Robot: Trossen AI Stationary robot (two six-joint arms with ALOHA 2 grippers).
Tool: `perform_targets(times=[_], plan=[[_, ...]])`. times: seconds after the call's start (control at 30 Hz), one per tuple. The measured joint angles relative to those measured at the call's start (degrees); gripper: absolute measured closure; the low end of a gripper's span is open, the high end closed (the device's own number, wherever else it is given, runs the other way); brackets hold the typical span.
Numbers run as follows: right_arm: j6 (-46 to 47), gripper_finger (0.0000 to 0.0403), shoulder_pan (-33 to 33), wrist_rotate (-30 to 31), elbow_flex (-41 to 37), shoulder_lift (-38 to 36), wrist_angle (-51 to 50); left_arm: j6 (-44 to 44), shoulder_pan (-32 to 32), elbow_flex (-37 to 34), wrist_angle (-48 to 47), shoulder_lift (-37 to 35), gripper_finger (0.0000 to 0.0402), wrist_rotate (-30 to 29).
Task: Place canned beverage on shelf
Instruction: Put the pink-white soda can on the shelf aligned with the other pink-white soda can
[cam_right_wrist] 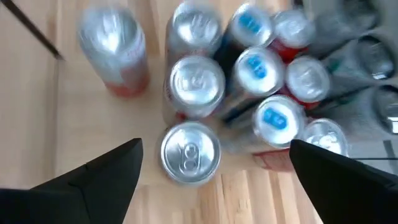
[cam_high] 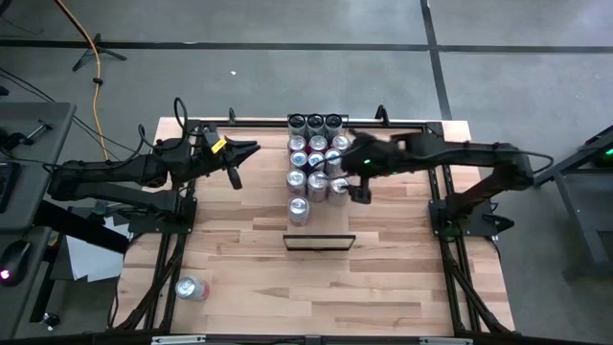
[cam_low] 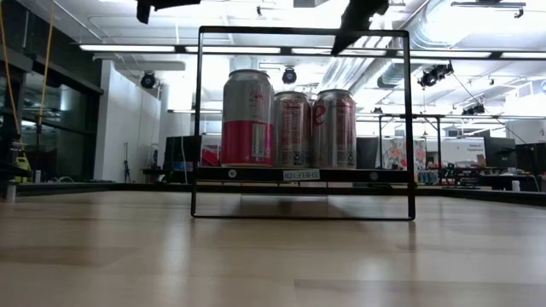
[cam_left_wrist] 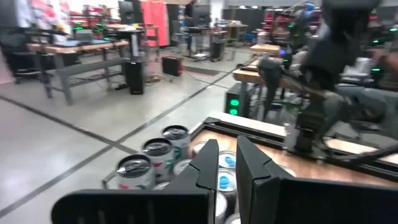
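Several beverage cans (cam_high: 316,158) stand upright in a cluster on the pale shelf (cam_high: 330,220), whose black edge bar (cam_low: 256,174) faces the near side. Three of them (cam_low: 292,128) show in the low view. My right gripper (cam_high: 347,187) hovers open above the cluster's right side; in its wrist view, the fingers (cam_right_wrist: 214,158) stand apart on either side of a silver can top (cam_right_wrist: 189,152) well below them, touching nothing. My left gripper (cam_high: 239,153) waits shut to the left of the cans, pointing level toward them (cam_left_wrist: 227,168). Another can (cam_high: 192,287) stands upright at the table's near left.
A black metal frame (cam_high: 321,242) stands upright at the shelf's near end (cam_low: 303,32). Black rails (cam_high: 450,220) run along the table's left and right sides. Bare wood lies between the frame and the table's near edge (cam_high: 326,287).
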Motion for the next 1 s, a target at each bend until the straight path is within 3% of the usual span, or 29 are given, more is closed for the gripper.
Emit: perform_targets(times=[0.2, 0.53, 1.0], plan=[[6.61, 0.0013, 0.00, -2.50, -3.97, -8.95, -0.11, -0.97, -0.02, 0.00, 0.00, -0.02, 0.0398, 6.79], [23.26, 0.0013, 0.00, -5.01, -13.78, -20.52, 12.43, -0.97, 0.00, 0.00, 0.57, -0.02, 0.0398, 7.11], [19.48, 0.0013, 0.00, -4.51, -14.67, -20.38, 15.61, 0.43, 0.00, -0.01, 0.57, -0.02, 0.0398, 7.14]])
